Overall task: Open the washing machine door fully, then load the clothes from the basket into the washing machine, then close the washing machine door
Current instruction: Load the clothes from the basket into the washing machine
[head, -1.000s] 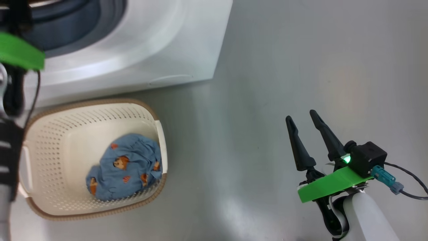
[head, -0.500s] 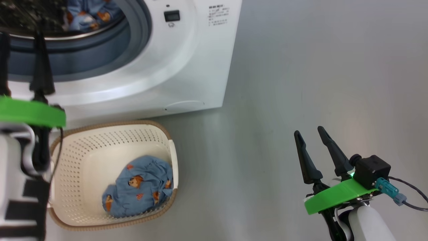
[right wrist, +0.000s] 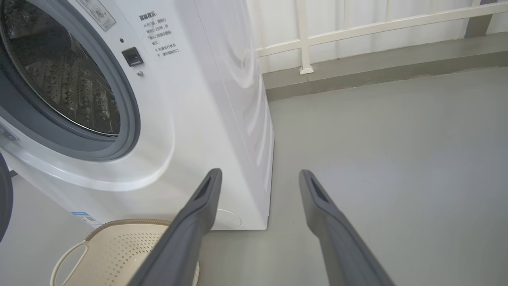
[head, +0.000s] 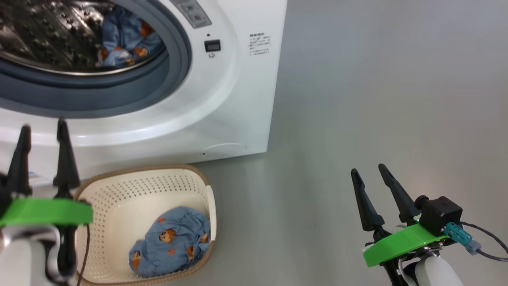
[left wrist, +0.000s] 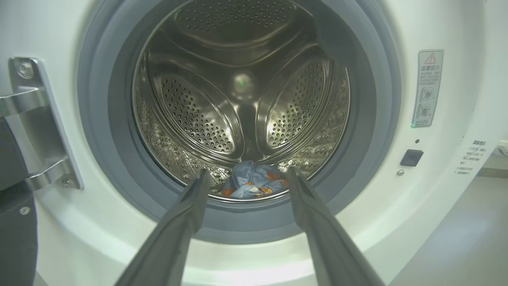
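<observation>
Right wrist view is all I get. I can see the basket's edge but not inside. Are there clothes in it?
Observer: Yes. The head view shows one blue bear-print garment lying in the basket, toward its right side.
Operator: Is anything inside the washing machine?
Observer: Yes. In the left wrist view a bear-print piece lies at the bottom front of the drum of the washing machine.
Operator: Where's my other arm?
Observer: The left gripper is open and holds nothing. It points at the machine's round opening.
</observation>
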